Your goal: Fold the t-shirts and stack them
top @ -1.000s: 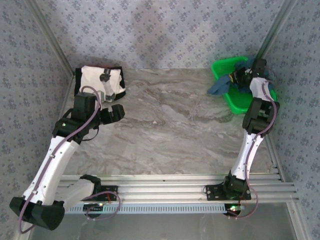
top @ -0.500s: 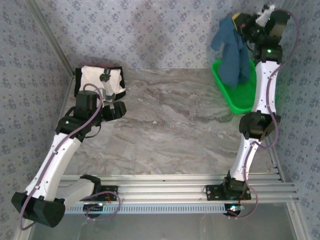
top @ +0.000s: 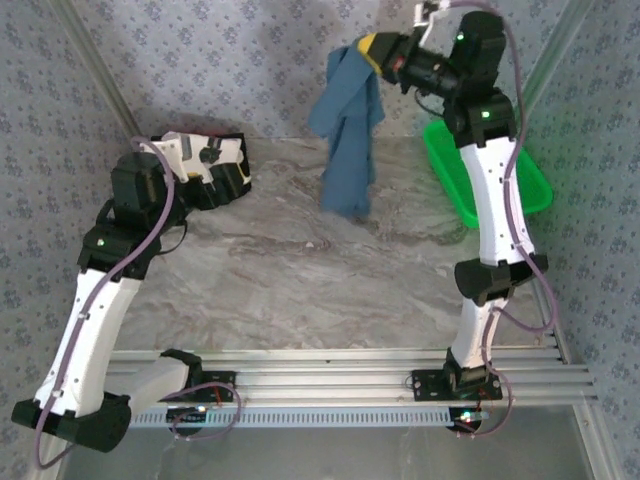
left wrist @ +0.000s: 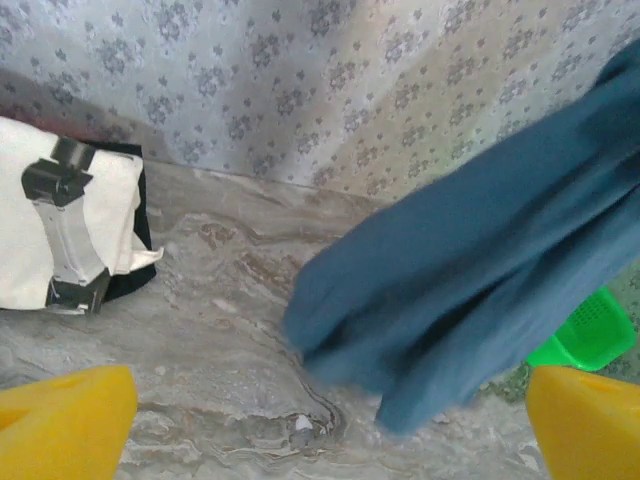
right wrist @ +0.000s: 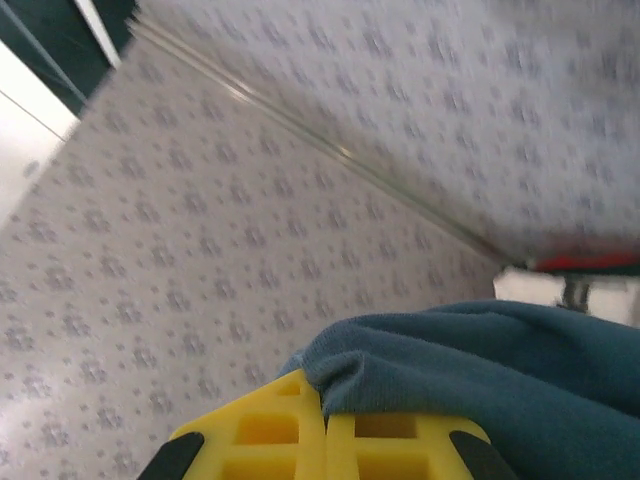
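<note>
Top external | right fingers [top: 370,47] clamped on dark teal-blue cloth t-shirt [top: 348,120], held high to hang free | left fingers [top: 222,182] wide, empty, near cream-white t-shirt [left wrist: 60,230]

The right arm [top: 495,190] stands tall, wrist bent toward the left, its gripper [top: 372,48] clamped tight on a hanging blue shirt [top: 345,130], while the left arm [top: 95,300] leans forward, its gripper [top: 218,180] raised with jaws spread wide and holding nothing.

The grey marbled table [top: 300,270] carries a folded cream-white t-shirt [top: 225,150] far-left and a green basket [top: 532,185] far-right.
</note>
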`<action>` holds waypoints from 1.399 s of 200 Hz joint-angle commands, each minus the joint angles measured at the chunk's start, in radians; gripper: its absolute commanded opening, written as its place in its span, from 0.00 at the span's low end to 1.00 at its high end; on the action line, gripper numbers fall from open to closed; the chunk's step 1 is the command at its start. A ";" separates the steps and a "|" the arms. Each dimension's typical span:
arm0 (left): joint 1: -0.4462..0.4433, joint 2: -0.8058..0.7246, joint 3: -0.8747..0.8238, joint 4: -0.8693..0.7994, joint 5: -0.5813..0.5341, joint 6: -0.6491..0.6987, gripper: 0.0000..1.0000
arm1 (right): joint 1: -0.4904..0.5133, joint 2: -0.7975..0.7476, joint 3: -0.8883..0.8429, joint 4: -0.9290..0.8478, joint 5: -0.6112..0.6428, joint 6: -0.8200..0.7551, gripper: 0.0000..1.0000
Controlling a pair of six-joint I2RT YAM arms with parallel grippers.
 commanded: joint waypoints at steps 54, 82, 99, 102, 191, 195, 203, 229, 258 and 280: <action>-0.002 -0.162 -0.153 -0.096 0.109 0.033 0.99 | 0.209 0.002 -0.358 -0.338 0.206 -0.260 0.00; -0.009 -0.222 -0.298 -0.127 0.128 -0.018 0.97 | 0.338 0.155 -0.244 -0.502 0.321 -0.312 0.00; -0.016 -0.266 -0.383 -0.152 0.128 -0.059 0.96 | 0.421 0.286 -0.121 -0.595 0.345 -0.324 0.00; -0.017 -0.273 -0.399 -0.155 0.128 -0.066 0.96 | 0.434 0.317 -0.097 -0.607 0.344 -0.324 0.00; -0.032 -0.431 -0.655 -0.213 0.142 -0.213 0.92 | 0.561 0.603 0.040 -0.408 0.093 -0.154 0.42; -0.036 -0.431 -0.663 -0.208 0.147 -0.224 0.92 | 0.554 0.590 0.024 -0.403 0.089 -0.160 0.44; -0.047 -0.429 -0.677 -0.198 0.154 -0.246 0.91 | 0.540 0.560 -0.016 -0.394 0.088 -0.175 0.47; -0.100 -0.400 -0.697 -0.219 0.158 -0.308 0.89 | 0.473 0.415 -0.191 -0.375 0.098 -0.243 0.53; -0.227 -0.330 -0.714 -0.264 0.098 -0.399 0.86 | 0.399 0.221 -0.400 -0.335 0.121 -0.300 0.64; -0.316 -0.255 -0.727 -0.321 0.008 -0.468 0.82 | 0.343 0.083 -0.567 -0.267 0.110 -0.325 0.69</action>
